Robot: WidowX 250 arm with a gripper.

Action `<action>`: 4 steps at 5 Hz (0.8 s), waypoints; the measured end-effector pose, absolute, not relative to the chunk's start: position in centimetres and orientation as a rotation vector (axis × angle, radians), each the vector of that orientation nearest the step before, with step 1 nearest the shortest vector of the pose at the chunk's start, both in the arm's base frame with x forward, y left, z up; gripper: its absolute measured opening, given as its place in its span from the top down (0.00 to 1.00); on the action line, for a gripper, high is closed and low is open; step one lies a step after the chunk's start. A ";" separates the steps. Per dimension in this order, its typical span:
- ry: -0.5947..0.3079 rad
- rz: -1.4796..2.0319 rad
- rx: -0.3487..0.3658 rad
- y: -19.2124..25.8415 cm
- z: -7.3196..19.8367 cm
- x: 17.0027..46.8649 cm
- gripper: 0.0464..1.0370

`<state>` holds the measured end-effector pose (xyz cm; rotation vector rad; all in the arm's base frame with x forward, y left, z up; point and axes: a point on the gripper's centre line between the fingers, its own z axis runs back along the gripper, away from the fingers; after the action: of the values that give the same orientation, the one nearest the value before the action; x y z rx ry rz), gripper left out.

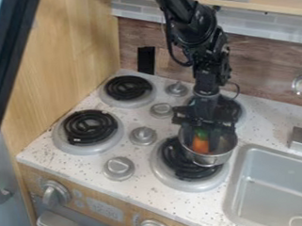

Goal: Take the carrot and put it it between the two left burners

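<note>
The gripper (201, 147) points down into a metal pot (211, 160), its jaws standing wide, one on either side of the carrot (199, 144). Whether either jaw touches the carrot, I cannot tell. The carrot lies inside the pot, directly between the jaws, its orange body toward the viewer and its green top (201, 133) nearer the gripper's body. The pot's metal wall curves around both, and its near rim shows in front of the jaws. How deep the carrot sits, and whether it rests on the pot's bottom, is hard to tell.

Below the jaws, the pot stands over the right part of the front right burner (176, 155), whose black coil shows to the left of the pot and just under it in the view. Behind the jaws is the back right burner (236, 112), partly hidden by the gripper. Well to the left of the jaws is the front left burner (89, 127), and farther off, up and to the left, the back left burner (127, 88). The task's spot, between those two, is well apart from the jaws and the carrot.

Between the left and right burners, left of the jaws, grey knobs (142, 136) stand in a slanting line on the speckled stove top (141, 185). To the right of the jaws, and nearer the viewer, is the metal sink (243, 179), an open basin beside the pot's burner. Farther right and above the jaws' level, a metal utensil (301, 84) hangs at the view's edge.
</note>
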<state>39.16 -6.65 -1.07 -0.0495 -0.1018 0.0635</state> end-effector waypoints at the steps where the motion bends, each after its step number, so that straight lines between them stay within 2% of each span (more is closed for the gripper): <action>1: -0.223 0.098 -0.138 -5.0 4.5 39.9 0.54; 2: -0.276 0.231 -0.189 0.5 7.1 40.2 0.54; 3: -0.278 0.328 -0.104 4.8 7.6 40.7 0.54; 4: -0.207 0.385 -0.025 8.3 4.0 41.4 0.54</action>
<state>41.43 8.32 4.02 -0.0251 -0.2075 0.3855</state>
